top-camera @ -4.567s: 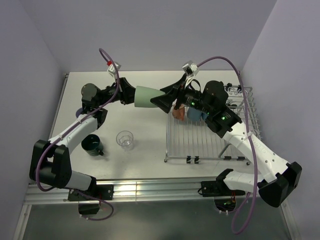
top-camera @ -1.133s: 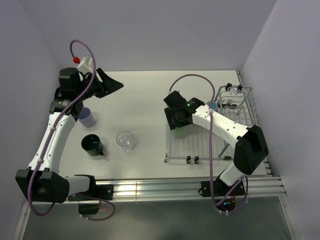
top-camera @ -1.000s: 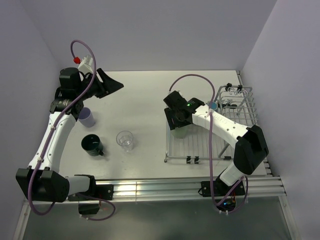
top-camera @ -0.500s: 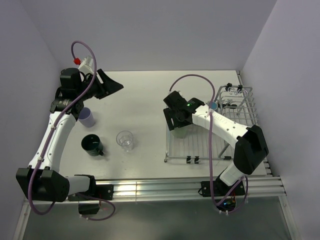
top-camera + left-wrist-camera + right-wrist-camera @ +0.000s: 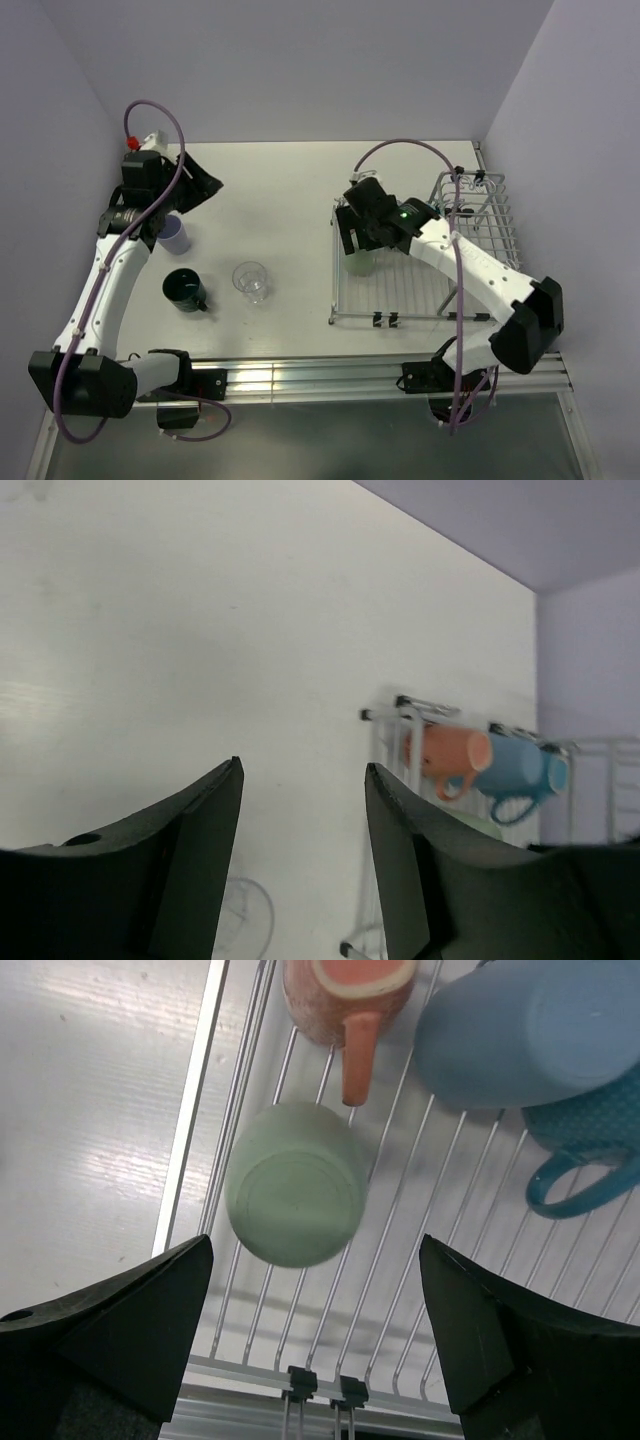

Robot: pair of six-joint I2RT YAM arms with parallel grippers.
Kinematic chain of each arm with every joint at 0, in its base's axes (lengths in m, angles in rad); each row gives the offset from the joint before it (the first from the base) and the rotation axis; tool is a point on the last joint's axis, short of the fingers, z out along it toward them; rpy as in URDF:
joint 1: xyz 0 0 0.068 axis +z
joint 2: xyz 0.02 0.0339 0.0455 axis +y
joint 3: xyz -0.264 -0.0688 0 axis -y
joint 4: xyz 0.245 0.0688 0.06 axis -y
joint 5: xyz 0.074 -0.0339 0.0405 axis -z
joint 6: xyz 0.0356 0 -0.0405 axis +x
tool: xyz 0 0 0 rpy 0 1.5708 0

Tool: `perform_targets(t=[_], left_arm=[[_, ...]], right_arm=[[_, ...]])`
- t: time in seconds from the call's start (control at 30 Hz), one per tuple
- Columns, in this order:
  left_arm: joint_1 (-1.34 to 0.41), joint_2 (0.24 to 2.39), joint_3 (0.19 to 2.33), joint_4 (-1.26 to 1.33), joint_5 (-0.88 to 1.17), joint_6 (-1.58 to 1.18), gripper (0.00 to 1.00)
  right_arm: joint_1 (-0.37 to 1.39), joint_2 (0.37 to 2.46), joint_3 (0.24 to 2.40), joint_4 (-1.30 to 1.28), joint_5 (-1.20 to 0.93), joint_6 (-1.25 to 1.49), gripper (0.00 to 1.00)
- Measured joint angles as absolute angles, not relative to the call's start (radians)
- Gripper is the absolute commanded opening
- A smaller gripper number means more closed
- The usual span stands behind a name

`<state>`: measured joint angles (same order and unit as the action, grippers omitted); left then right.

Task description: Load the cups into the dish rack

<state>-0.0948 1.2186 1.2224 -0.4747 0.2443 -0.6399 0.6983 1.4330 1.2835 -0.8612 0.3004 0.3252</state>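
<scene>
Well left of the dish rack [image 5: 400,300], the left hand [image 5: 302,770] hangs spread and empty near the lavender cup [image 5: 175,236]; fetching it seems the next step, which calls for lowering around its wall. In the rack, the pale green cup [image 5: 295,1182] sits upside down, free under the spread right hand [image 5: 315,1245]

One each: pale green mug [image 5: 295,1185], orange mug [image 5: 345,990], light blue mug [image 5: 530,1035], darker blue mug [image 5: 592,1120], lavender cup [image 5: 176,236], dark green mug [image 5: 183,288]. One clear glass tumbler [image 5: 250,281]. One dish rack [image 5: 334,290].
</scene>
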Motion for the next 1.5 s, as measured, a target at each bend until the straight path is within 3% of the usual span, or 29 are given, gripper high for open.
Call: perform_targets(t=[0.13,0.33,0.53,0.9,1.2,1.3,1.37,1.5], left_arm=[[-0.080,1.143,1.164,-0.515,0.049,-0.661,0.47],[-0.021,1.117,1.108,-0.566,-0.171,-0.686,0.61],[0.050,1.120,1.051,-0.585,-0.279,-0.723,0.61],[0.162,1.253,1.001,-0.576,-0.285,-0.751,0.56],[0.171,1.412,1.003,-0.550,-0.250,-0.792,0.47],[0.176,1.441,1.003,-0.531,-0.245,-0.810,0.43],[0.180,1.462,1.003,-0.521,-0.239,-0.820,0.33],[0.188,1.497,1.004,-0.508,-0.210,-0.831,0.04]], right_arm=[[0.698,1.330,1.283,-0.866,0.312,0.330,0.91],[0.698,1.197,1.283,-0.861,0.311,0.332,0.91],[0.698,1.169,1.264,-0.853,0.304,0.332,0.91],[0.698,1.169,1.217,-0.826,0.266,0.320,0.91],[0.698,1.169,1.181,-0.798,0.256,0.316,0.91],[0.698,1.169,1.170,-0.796,0.252,0.316,0.91],[0.698,1.169,1.170,-0.793,0.249,0.315,0.91],[0.698,1.169,1.170,-0.784,0.245,0.315,0.91]])
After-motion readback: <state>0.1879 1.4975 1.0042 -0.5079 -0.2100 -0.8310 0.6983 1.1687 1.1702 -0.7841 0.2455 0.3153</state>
